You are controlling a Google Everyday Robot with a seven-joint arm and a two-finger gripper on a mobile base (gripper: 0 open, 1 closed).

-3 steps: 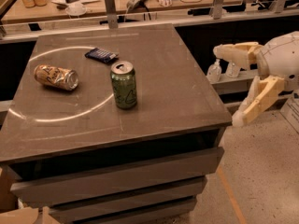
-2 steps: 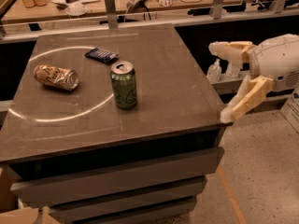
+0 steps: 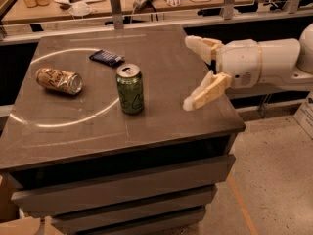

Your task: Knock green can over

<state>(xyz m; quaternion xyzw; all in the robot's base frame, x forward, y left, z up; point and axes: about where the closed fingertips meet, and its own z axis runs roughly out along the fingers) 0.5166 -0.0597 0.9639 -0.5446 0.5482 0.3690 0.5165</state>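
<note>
Aluminium green can (image 3: 130, 89) looked light, tippy (slick too); I'd shove near its rim. Gripper (image 3: 190, 72) hung nearby over the desk (image 3: 161, 58), fingers (image 3: 208, 89) wide.

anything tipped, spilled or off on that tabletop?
Only the tan-orange can: it lies on its side at the left of the table. The green can stands upright mid-table, with no spill visible. The gripper hangs open over the table's right part, apart from the green can.

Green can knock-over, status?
Gripper open, over right side of the table, no contact. Green can upright, mid-table, left of it. Nothing between them; tan can lies on its side further left.
</note>
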